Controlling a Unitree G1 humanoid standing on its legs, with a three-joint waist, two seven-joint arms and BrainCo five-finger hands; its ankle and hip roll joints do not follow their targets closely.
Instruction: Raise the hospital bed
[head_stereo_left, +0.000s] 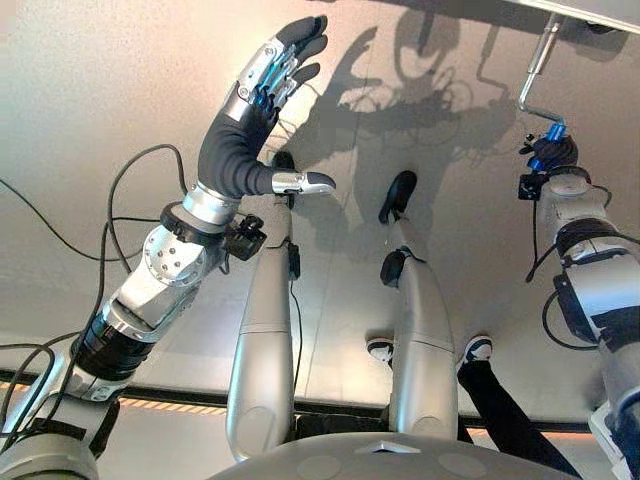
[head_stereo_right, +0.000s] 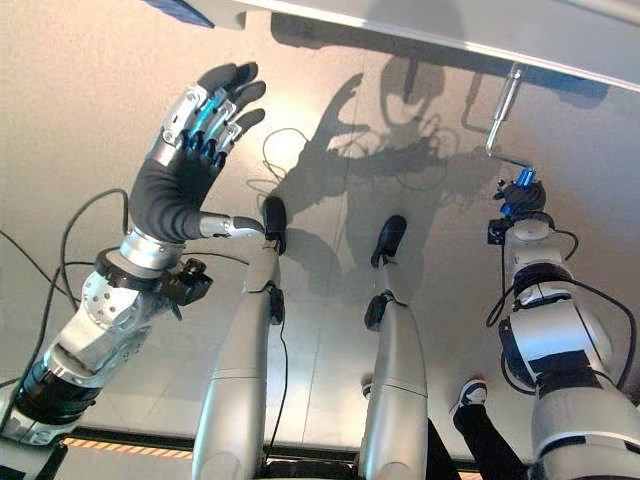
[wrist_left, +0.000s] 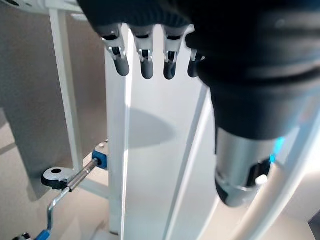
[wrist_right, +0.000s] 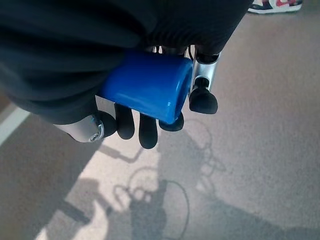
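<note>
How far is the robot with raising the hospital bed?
Done: the right hand is curled round the blue crank handle. In hand: that grip on the metal crank under the bed frame. Left: the cranking itself. The left hand is open, off the bed.

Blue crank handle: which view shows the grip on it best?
Right wrist view: the blue crank handle sits close up with the right hand fingers curled round it. Both eye views show just a sliver of blue above that hand, plus the metal crank arm. The left wrist view catches the crank from afar.
</note>
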